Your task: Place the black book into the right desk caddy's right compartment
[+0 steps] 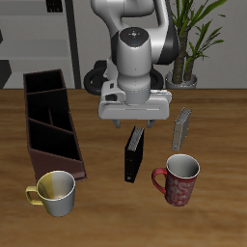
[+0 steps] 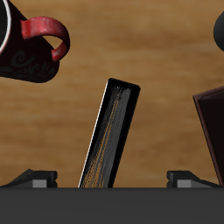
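The black book (image 1: pixel 133 154) stands on its edge on the table, between the caddy and the red mug. In the wrist view the black book (image 2: pixel 109 136) lies between my two fingertips (image 2: pixel 35 179). My gripper (image 1: pixel 133 123) is open and empty, just above the book's back end, with its jaws to either side of the book. The right desk caddy (image 1: pixel 50 121) is a long reddish-brown box with four black sections, apart from the book. Its far end section (image 1: pixel 42 83) looks the shortest. A corner of the caddy (image 2: pixel 213 131) shows in the wrist view.
A red mug (image 1: pixel 178 180) stands close beside the book near the front edge; it also shows in the wrist view (image 2: pixel 31 48). A slim grey book (image 1: pixel 181 127) stands behind it. A white mug with a yellow handle (image 1: pixel 56 191) sits in front of the caddy.
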Motion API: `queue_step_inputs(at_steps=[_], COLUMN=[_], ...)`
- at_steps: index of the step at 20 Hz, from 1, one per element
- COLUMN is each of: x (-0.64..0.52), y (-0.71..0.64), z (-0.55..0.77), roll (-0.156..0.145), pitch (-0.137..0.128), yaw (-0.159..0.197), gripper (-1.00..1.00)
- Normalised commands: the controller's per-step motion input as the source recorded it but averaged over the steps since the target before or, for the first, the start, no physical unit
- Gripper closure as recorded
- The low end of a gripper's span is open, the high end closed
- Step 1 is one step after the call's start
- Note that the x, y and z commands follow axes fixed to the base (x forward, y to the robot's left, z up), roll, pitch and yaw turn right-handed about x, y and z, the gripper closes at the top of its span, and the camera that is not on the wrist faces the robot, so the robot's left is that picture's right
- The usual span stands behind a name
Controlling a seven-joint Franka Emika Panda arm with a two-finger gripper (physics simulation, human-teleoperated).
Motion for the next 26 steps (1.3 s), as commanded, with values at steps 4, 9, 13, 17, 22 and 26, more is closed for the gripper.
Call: queue_step_inputs(at_steps=[4,9,13,17,22,26], x=[0.08,0.07,0.14,0.09,-0.01,-0.02], y=[0.14,0.0,-0.06,-0.02,-0.13,-0.08], z=[-0.25,-0.23,-0.32,-0.34,-0.01,0.16], roll=[0.025,-0.003,-0.008,0.063,-0.035,-0.017], pitch=[0.028,0.019,0.036,0.05,0.003,-0.022], yaw=[0.002,0.001,-0.02,-0.006,-0.058,-0.011], gripper=[-1.0,-1.0,-1.0,-1.0,1.0,1.0])
